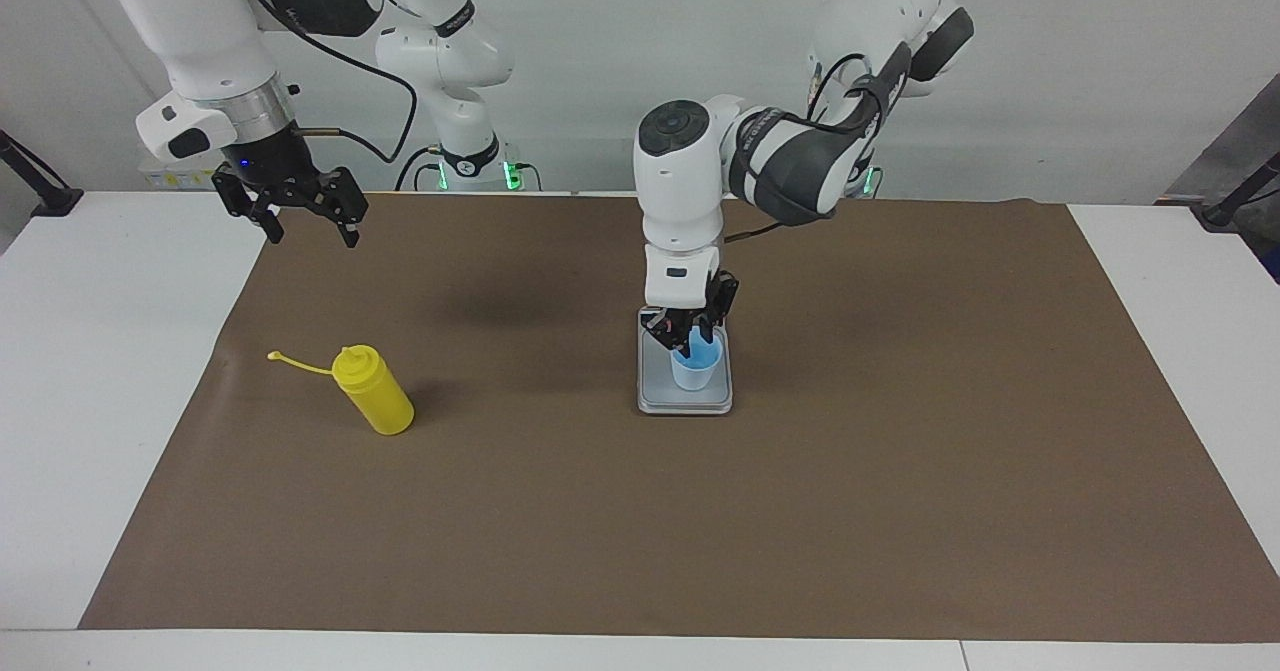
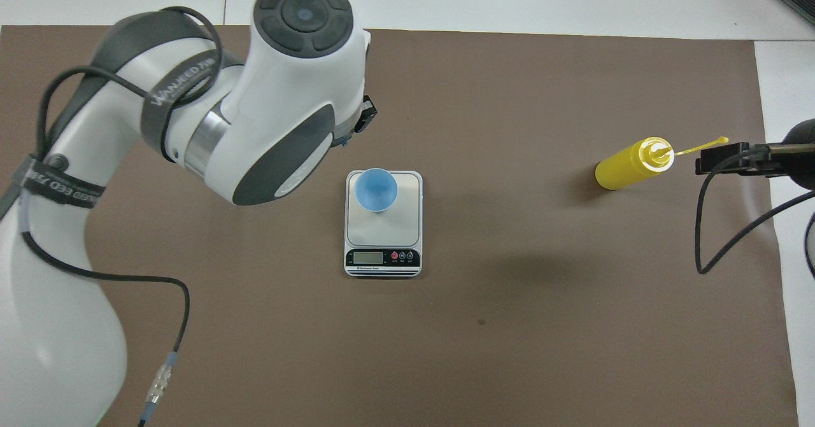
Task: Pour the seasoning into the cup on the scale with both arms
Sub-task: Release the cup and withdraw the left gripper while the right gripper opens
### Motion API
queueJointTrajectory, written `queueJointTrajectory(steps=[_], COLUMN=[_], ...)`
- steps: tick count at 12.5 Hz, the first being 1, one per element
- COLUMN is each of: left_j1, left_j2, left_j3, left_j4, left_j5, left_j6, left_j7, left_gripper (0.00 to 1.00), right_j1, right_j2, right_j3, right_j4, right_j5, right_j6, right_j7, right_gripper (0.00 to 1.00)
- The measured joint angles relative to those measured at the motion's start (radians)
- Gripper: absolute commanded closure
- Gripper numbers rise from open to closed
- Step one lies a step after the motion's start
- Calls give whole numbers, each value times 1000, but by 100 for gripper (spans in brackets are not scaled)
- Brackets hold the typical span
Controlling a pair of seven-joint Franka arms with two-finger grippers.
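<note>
**Cup stands on the scale, bottle untouched near the mat's edge**

Reading across the facing view, the first thing is the right gripper (image 1: pixel 311 235). It hangs in the air over the edge of the brown mat (image 1: pixel 900 511) at the right arm's end of the worktop (image 1: pixel 100 401). Its two fingers stand clearly apart and nothing is between them. This arm waits.

Next comes the seasoning bottle (image 1: pixel 375 398), bright yellow. It stands on the mat close to the mat's edge at the right arm's end, about halfway between the robots' edge and the edge farthest from them. Its thin strap (image 1: pixel 300 362) sticks out from the cap toward that same end of the worktop. No gripper touches the bottle.

In the middle of the mat lies the scale (image 1: pixel 655 388), flat and silver-grey. In the overhead view its dark display strip (image 2: pixel 367 257) is at the end nearest to the robots. The light blue cup (image 1: pixel 695 373) stands upright on the weighing plate, on the part farther from the display.

The left gripper (image 1: pixel 692 336) points straight down, well above the cup and off to its side. Its fingers are partly apart, not clamped on the rim
</note>
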Motion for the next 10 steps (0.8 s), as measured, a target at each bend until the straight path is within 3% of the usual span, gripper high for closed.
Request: queueJointTrajectory(steps=[2,7,10], left_j1=[14,22,24], left_j2=[-29,-145,-202], left_j3=[77,465,624], left_j4=[19,30,13], left_j5=[-61,-344,-398], left_j6=[-52,-110,-148], left_j7=[127,563,826], left_gripper=[59,59,57], right_j1=[0,-2,-20], right_j2=[-7,-31,-66], right_j3=[0,-4,-5], right_j4=[-28,-140,-244], right_j5=[0,67,130], right_j6=[20,147,264], right_j7=[-44,-206,-345], right_gripper=[0,0,0])
